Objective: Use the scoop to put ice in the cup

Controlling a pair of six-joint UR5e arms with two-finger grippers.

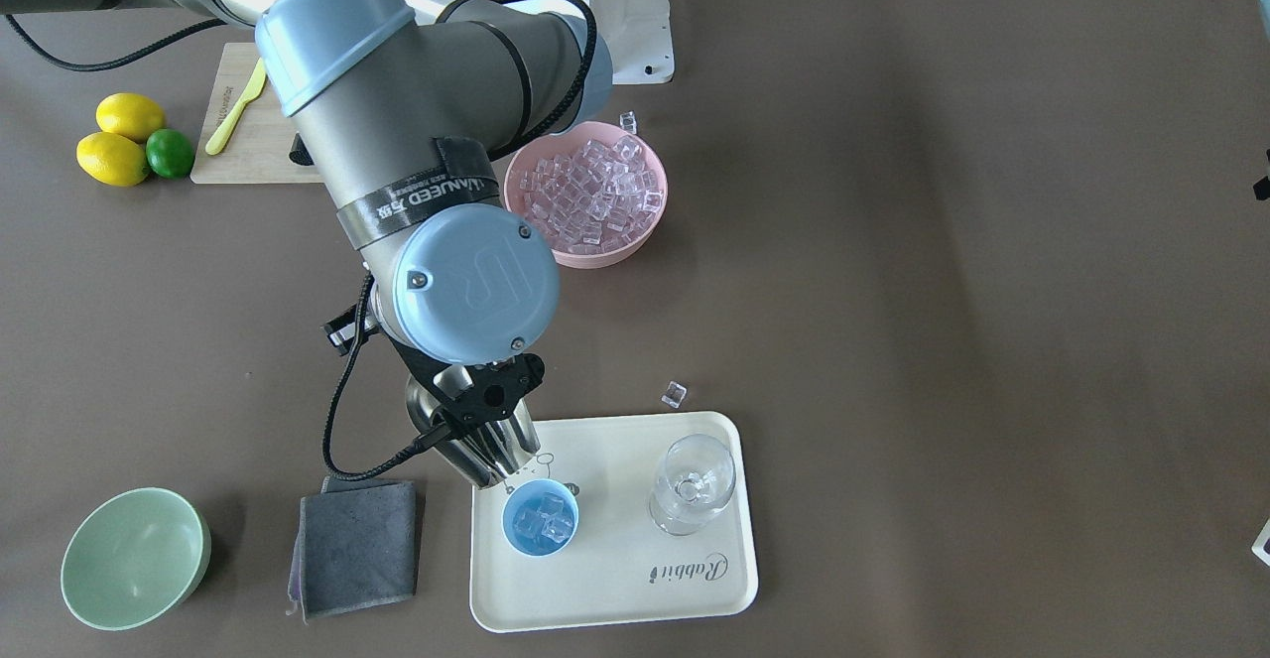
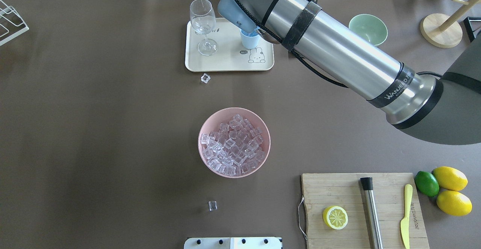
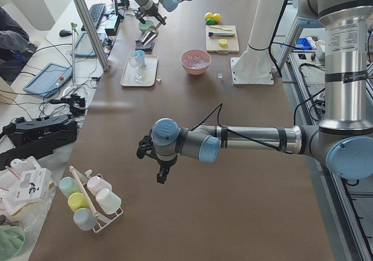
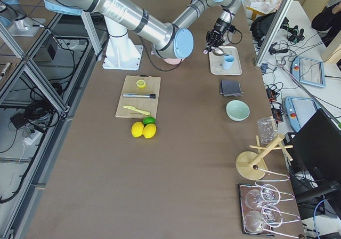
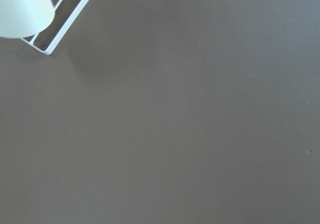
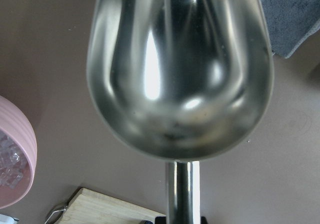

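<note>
My right gripper (image 1: 486, 398) is shut on the handle of the steel scoop (image 1: 478, 443), which tilts down just above the rim of the light-blue cup (image 1: 541, 517). The cup stands on the cream tray (image 1: 615, 579) and holds a few cubes of ice. In the right wrist view the scoop's trough (image 6: 180, 69) fills the frame and no ice shows in it. Most of the ice (image 2: 233, 144) lies in the pink bowl (image 1: 635, 241) at mid-table. My left gripper (image 3: 161, 173) hangs over bare table far from the tray, and I cannot tell whether it is open or shut.
A stemmed glass (image 1: 693, 484) shares the tray. Loose cubes (image 1: 674, 395) (image 2: 212, 205) lie on the table. A grey cloth (image 1: 355, 547) and a green bowl (image 1: 134, 559) sit beside the tray. A cutting board (image 2: 364, 207), lemons and a lime are near the robot.
</note>
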